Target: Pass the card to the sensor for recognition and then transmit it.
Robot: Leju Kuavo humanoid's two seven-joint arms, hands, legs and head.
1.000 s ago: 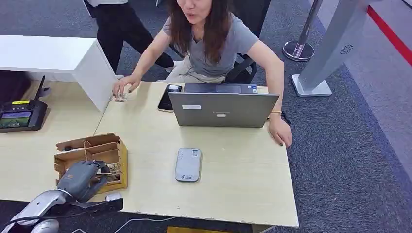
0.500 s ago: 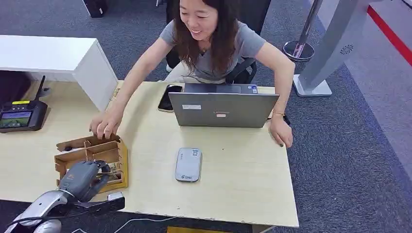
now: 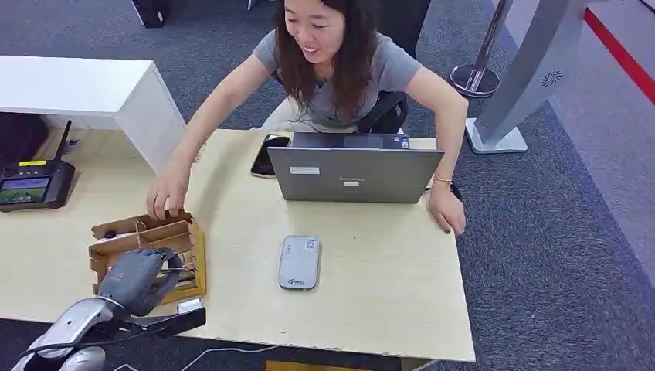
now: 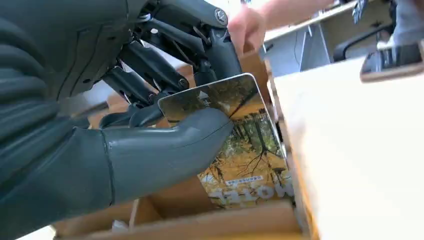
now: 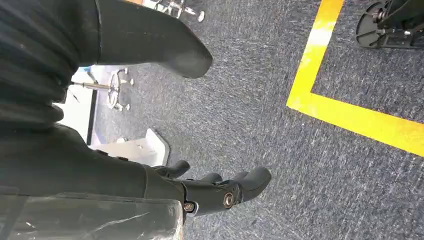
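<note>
Head view: the camera sat high on the robot and looked forward and down across the table [image 3: 371,309], at middle distance, with the left hand [image 3: 139,278] entering at about 7 o'clock and the wooden organizer [image 3: 147,239] just beyond it. Left wrist view: the camera sat close behind the left hand [image 4: 150,125], turned on its side, and faced the organizer [image 4: 200,220] and the card [image 4: 240,145] at very short range. These two views shared the hand, the organizer and the table edge. Right wrist view: the camera sat behind the right hand [image 5: 215,192] and faced down at the carpet floor [image 5: 280,100].
</note>
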